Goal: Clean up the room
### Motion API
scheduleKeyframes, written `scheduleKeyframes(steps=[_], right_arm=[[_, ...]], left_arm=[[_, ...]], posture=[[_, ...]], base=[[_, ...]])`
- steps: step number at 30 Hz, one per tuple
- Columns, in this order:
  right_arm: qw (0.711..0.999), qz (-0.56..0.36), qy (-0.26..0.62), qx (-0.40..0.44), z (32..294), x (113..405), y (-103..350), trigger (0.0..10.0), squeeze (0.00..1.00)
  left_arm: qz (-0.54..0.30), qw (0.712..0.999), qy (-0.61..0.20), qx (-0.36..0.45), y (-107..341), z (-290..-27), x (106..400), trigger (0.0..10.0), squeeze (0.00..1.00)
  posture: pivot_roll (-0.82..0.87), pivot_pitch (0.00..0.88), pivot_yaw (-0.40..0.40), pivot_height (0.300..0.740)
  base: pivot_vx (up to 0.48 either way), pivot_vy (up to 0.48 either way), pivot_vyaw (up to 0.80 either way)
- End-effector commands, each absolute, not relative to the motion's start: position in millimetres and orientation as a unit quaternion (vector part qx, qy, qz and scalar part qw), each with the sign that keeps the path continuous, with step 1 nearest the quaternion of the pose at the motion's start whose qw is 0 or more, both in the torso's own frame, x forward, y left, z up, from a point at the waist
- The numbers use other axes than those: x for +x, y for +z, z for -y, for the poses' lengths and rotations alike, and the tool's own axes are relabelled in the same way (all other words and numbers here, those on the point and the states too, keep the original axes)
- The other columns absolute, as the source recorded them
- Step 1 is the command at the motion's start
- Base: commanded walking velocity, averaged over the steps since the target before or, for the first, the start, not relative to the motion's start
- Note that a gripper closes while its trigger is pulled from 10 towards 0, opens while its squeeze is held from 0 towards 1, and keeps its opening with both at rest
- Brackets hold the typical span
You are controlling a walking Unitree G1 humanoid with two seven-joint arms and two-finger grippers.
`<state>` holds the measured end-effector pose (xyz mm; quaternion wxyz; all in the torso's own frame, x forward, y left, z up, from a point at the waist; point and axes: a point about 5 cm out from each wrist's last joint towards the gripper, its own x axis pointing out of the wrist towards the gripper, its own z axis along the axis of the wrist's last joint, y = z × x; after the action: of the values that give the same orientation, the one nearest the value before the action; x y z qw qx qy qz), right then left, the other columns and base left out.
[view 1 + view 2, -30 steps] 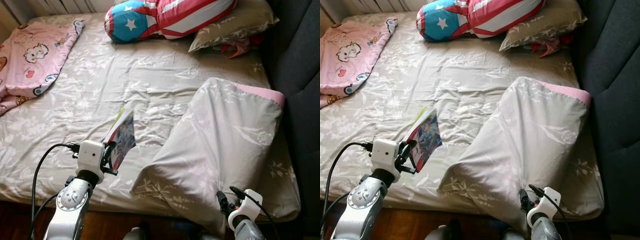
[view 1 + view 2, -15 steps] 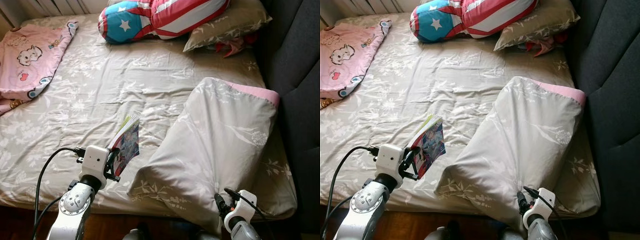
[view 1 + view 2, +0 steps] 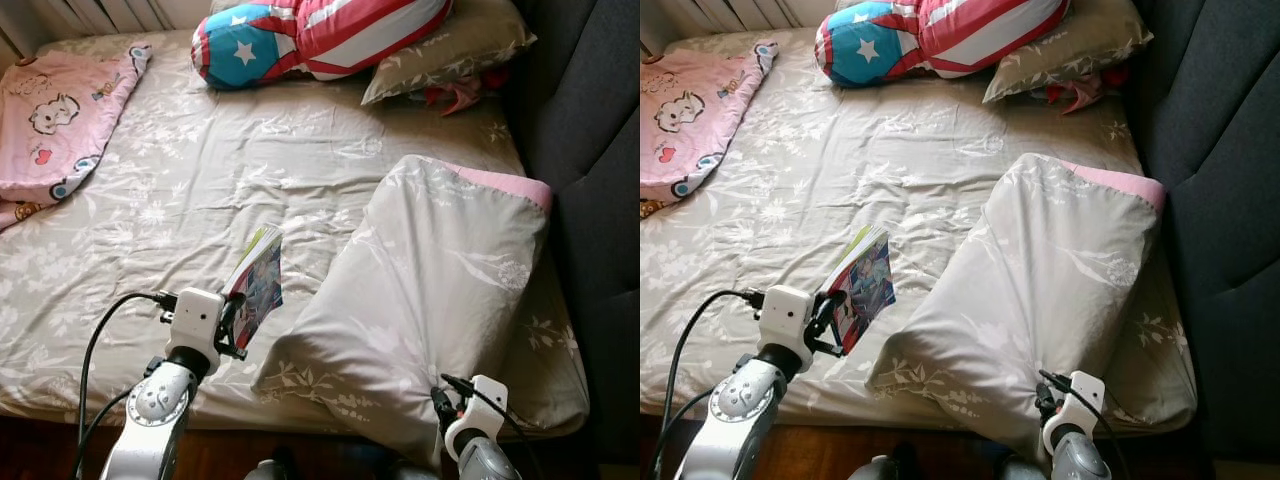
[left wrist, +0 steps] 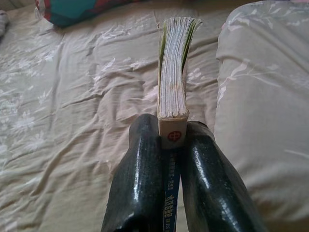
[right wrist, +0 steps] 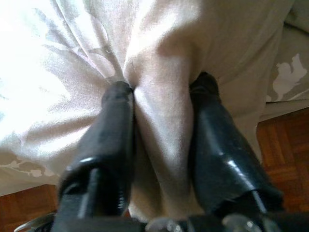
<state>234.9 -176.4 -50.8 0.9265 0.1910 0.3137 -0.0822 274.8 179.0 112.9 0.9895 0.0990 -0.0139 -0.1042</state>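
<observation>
Left tool (image 4: pixel 172 145) up over the near edge of the bed (image 3: pixel 200 170), fingers (image 4: pixel 140 164) pressed onto a book (image 3: pixel 256 285). Grip is at the book's lower spine end; both fingers touch its covers, with only the thickness of the book between them. Book stands on edge and tilts up and away from the tool, pages fanned slightly at the far end, colourful cover facing the right side. It is held clear of the sheet, not resting on it.

Right tool (image 5: pixel 161 145) low at the bed's near edge, fingers (image 5: pixel 113 140) spread a little and pinching a fold of the grey pillow (image 3: pixel 440 280). Fabric bunches up between the two fingers and touches both. The pillow is large, with a leaf print and a pink band at its far end; it lies slantwise on the right side of the bed, its near corner hanging over the edge by the tool.

Far end of bed: a stars-and-stripes cushion (image 3: pixel 310 35), and beside it a second grey pillow (image 3: pixel 450 45) against the dark headboard (image 3: pixel 590 130). Something red (image 3: pixel 455 95) pokes out from under that pillow. Pink cartoon blanket (image 3: pixel 55 115) lies bunched on the far left corner. Wood floor (image 5: pixel 280 145) shows below the bed edge.
</observation>
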Motion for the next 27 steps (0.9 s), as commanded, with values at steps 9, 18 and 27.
scheduleKeyframes(steps=[9,18,27], right_arm=[[0.913,-0.358,-0.072,0.18,165.4,216.6,-65.0,0.0,0.0],[0.919,-0.345,-0.108,0.155,185.5,223.0,-59.1,0.0,0.0],[0.929,-0.305,-0.172,0.122,230.7,235.7,-41.1,0.0,0.0]], left_arm=[[0.013,0.99,-0.096,0.1,107.4,-182.1,273.8,10.0,0.0],[0.01,0.991,-0.09,0.096,103.8,-182.2,274.3,10.0,0.0],[0.011,0.993,-0.081,0.087,102.0,-183.7,276.6,10.0,0.0]], posture=[[0.0,0.255,0.095,0.74],[-0.01,0.249,0.092,0.74],[-0.03,0.235,0.084,0.74]], base=[[0.0,0.0,0.0],[0.0,0.0,0.0],[0.0,0.0,0.0]])
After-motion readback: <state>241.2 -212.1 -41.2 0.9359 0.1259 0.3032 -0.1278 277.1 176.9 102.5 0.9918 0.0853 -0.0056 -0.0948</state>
